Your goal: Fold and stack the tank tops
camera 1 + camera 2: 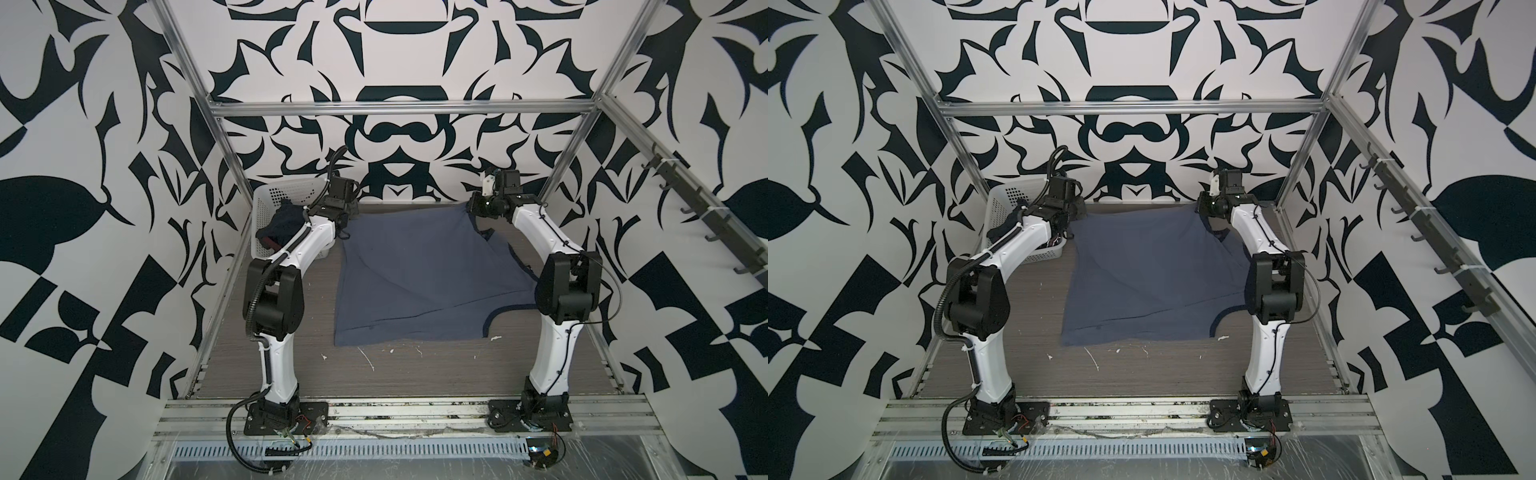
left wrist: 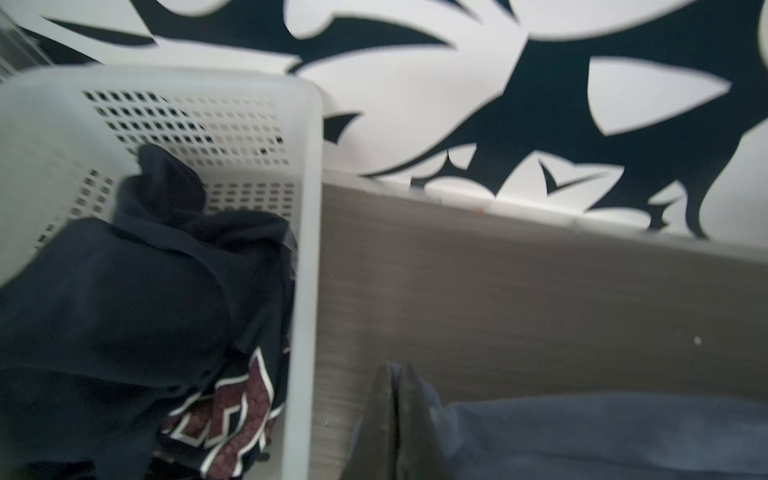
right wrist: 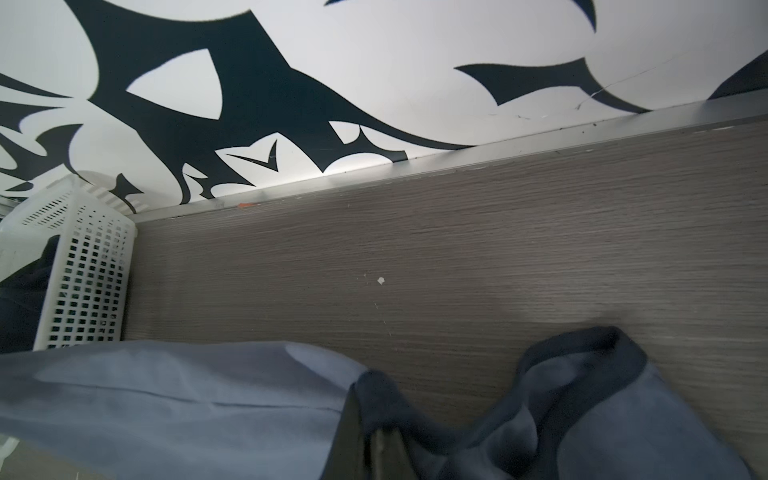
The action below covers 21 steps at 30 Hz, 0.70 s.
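The table (image 1: 415,374) is showing a wide bare strip along its near edge. In the right wrist view, a bare band is also running along the far edge behind the cloth. The white basket (image 1: 266,199) is taking the far left corner, so the free room there is narrow.

The slate-blue tank top (image 1: 415,282) is lying spread over the middle of the table, with diagonal creases and navy trim at the armhole near the right edge. The left gripper (image 2: 397,374) is pinching its far left corner just beside the basket, jaws pressed together. The right gripper (image 3: 368,436) is pinching the far right corner at the trim, jaws also together. The navy tank top (image 2: 124,311) is sitting crumpled inside the basket, with red and white print showing.
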### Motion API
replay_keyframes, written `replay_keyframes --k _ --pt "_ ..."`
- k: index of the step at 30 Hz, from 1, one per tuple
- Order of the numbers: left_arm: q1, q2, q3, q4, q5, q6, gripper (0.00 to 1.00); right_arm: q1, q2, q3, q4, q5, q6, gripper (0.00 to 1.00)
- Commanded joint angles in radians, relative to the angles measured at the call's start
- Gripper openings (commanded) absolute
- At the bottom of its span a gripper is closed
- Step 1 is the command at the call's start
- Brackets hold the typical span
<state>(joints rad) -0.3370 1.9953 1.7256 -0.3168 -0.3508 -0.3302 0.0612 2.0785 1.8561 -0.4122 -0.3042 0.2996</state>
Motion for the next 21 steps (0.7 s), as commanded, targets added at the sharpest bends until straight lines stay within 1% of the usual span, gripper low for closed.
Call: replay_keyframes --k 1,7,11,15,19,21 --pt "-0.005 0.035 0.065 -0.093 0.023 0.025 0.00 -0.003 0.020 0.049 -0.025 -0.008 -0.001 0.00" --pt "-0.004 0.122 0.155 -0.196 0.052 0.005 0.00 -0.001 0.111 0.116 -0.100 -0.021 -0.004 0.00" --pt "0.001 0.100 0.117 -0.164 0.039 -0.019 0.00 -0.002 0.093 0.105 -0.107 -0.023 -0.014 0.00" --pt "0.001 0.012 -0.018 -0.043 0.036 -0.038 0.00 -0.001 -0.014 -0.052 -0.006 -0.031 -0.019 0.00" --pt "0.001 -0.091 -0.207 0.089 0.046 -0.085 0.00 0.000 -0.129 -0.239 0.104 -0.040 -0.015 0.00" --pt "0.002 -0.147 -0.319 0.154 0.050 -0.128 0.00 -0.001 -0.184 -0.345 0.155 -0.031 -0.002 0.00"
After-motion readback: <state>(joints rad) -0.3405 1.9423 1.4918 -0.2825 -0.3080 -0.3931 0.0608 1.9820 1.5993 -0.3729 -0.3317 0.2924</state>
